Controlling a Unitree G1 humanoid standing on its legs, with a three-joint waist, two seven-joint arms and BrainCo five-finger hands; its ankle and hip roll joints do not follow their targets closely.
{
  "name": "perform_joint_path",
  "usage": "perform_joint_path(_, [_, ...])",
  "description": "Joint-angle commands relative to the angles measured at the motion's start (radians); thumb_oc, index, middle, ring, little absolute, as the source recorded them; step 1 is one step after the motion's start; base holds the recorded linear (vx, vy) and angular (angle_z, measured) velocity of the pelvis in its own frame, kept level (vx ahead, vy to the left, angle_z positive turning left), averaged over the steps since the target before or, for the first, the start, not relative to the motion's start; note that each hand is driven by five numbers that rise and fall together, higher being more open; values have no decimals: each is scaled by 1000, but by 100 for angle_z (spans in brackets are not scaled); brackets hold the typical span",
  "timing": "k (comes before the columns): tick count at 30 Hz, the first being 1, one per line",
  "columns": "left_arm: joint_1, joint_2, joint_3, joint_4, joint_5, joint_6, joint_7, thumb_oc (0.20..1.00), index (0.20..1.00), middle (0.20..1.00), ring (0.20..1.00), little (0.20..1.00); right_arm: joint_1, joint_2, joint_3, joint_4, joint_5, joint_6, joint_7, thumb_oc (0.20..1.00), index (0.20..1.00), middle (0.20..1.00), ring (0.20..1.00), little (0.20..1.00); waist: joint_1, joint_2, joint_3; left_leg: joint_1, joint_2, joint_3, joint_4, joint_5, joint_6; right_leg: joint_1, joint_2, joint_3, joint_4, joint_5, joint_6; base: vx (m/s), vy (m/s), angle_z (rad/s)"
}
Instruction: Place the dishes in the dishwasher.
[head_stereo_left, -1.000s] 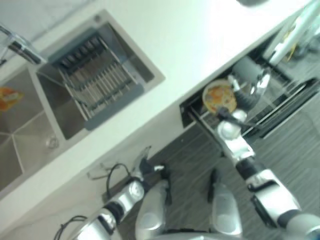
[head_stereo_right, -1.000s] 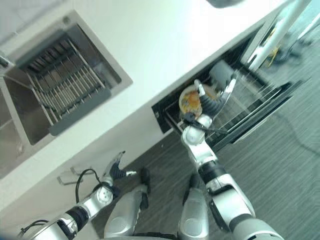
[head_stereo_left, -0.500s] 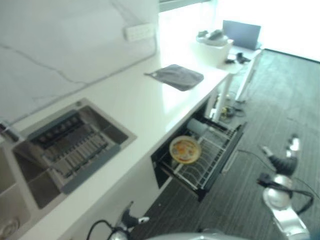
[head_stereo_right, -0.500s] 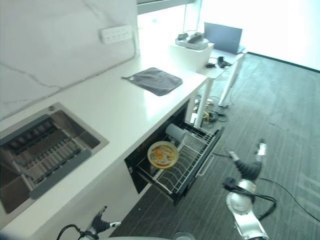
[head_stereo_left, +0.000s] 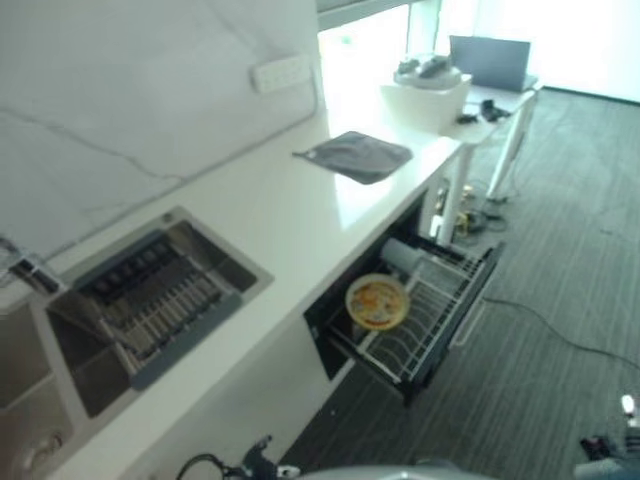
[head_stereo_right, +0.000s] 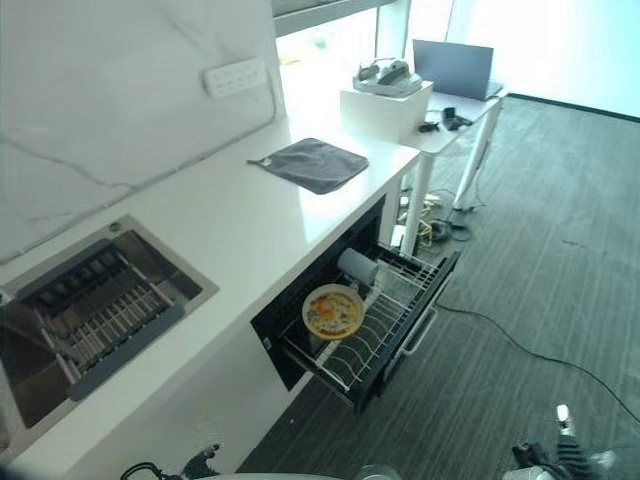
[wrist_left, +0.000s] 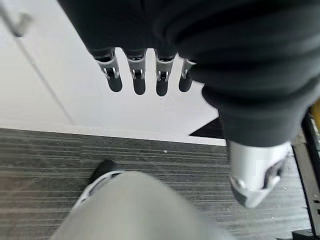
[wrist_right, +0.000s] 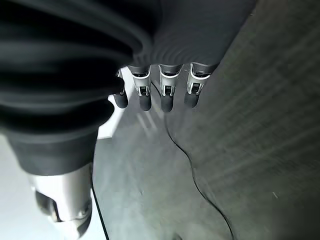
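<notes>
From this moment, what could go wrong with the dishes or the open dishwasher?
1. The dishwasher rack stands pulled out over the floor, low, beside the robot, so a step or arm swing might knock it.
2. The plate lies face up in the rack; pushing the rack in sharply might slide it against the cup.
3. Both hands, the left hand and right hand, are open and empty.

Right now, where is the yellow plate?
The yellow plate lies in the pulled-out dishwasher rack under the white counter, just beside a grey cup.
</notes>
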Motion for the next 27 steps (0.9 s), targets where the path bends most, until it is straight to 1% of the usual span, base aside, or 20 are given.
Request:
perform_joint_path(1, [-84,33,21,-36,-31,-9,13,1000,1000,1000,1000,1000,-129,-7,73,-78,94,105,231,1000,1000,1000,1000,1000,35,-46,93,-42,-47,-23,93,-7,57,34,-8,-87,65,23,-63,-25,-33,14])
perform_joint_path(2, [-101,35,16,-40,-38,-9,13,1000,1000,1000,1000,1000,-155,-9,93,-71,108,115,247,1000,1000,1000,1000,1000,40,-42,104,-58,-50,-31,104,-7,58,19,-11,-90,84,18,-65,-94,-28,14])
perform_joint_path(4, [-161,38,-8,-53,-73,-23,29,1000,1000,1000,1000,1000,-245,-18,138,-50,79,99,298,1000,1000,1000,1000,1000,60,-28,154,-121,-60,-59,148,-10,61,-39,-16,-92,157,-4,-76,-200,-32,19])
perform_joint_path(5, [-188,40,-16,-64,-77,-20,32,1000,1000,1000,1000,1000,-283,-20,157,-44,76,107,327,1000,1000,1000,1000,1000,68,-24,174,-152,-66,-71,170,-11,64,-69,-19,-92,191,-14,-82,-204,-32,24])
perform_joint_path(7, [-231,48,-27,-81,-84,-19,39,1000,1000,1000,1000,1000,-360,-18,184,-32,73,153,385,1000,1000,1000,1000,1000,81,-16,213,-209,-76,-92,212,-11,67,-124,-22,-91,260,-33,-93,-142,-21,22])
perform_joint_path(8, [-247,52,-30,-90,-84,-19,39,1000,1000,1000,1000,1000,-389,-15,201,-31,80,160,398,1000,1000,1000,1000,1000,89,-16,229,-227,-86,-111,239,-32,60,-138,-25,-80,302,-65,-89,-142,-12,20])
perform_joint_path(9, [-259,56,-32,-94,-83,-24,40,1000,1000,1000,1000,1000,-415,-13,209,-27,83,171,422,1000,1000,1000,1000,1000,94,-10,244,-258,-85,-109,253,-11,68,-161,-27,-94,323,-53,-103,-28,-33,25])
perform_joint_path(10, [-270,60,-36,-100,-76,-25,39,1000,1000,1000,1000,1000,-442,-11,217,-24,89,182,448,1000,1000,1000,1000,1000,101,-11,257,-270,-97,-127,276,-35,61,-169,-31,-83,355,-84,-97,-78,-23,25])
perform_joint_path(11, [-279,64,-41,-109,-69,-23,36,1000,1000,1000,1000,1000,-467,-10,224,-25,94,187,460,1000,1000,1000,1000,1000,106,-9,267,-286,-102,-133,289,-34,61,-183,-34,-84,376,-90,-100,-20,-28,21])
perform_joint_path(15, [-303,88,-63,-134,-41,-51,34,1000,1000,1000,1000,1000,-587,-30,264,-43,80,224,524,1000,1000,1000,1000,1000,135,2,311,-350,-119,-153,324,-22,62,-237,-43,-85,442,-109,-106,-77,5,10])
perform_joint_path(19, [-304,124,-80,-169,-5,-71,31,1000,1000,1000,1000,1000,-667,-60,297,-70,63,235,532,1000,1000,1000,1000,1000,161,8,339,-378,-132,-170,331,-14,67,-265,-48,-87,466,-114,-104,-11,19,17])
perform_joint_path(22, [-316,149,-97,-201,22,-87,42,1000,1000,1000,1000,1000,-756,-104,314,-59,43,243,511,1000,1000,1000,1000,1000,185,12,361,-401,-140,-184,331,-9,74,-293,-47,-91,479,-111,-100,-30,13,22])
perform_joint_path(23, [-318,151,-99,-204,23,-86,43,1000,1000,1000,1000,1000,-766,-108,316,-58,42,244,507,1000,1000,1000,1000,1000,187,13,363,-404,-141,-185,331,-9,74,-295,-47,-91,480,-111,-99,-18,8,19])
perform_joint_path(27, [-353,171,-119,-237,31,-83,55,1000,1000,1000,1000,1000,-910,-164,367,-34,-19,278,439,1000,1000,1000,1000,1000,219,14,393,-434,-146,-199,324,2,80,-332,-46,-104,489,-102,-91,-21,46,16])
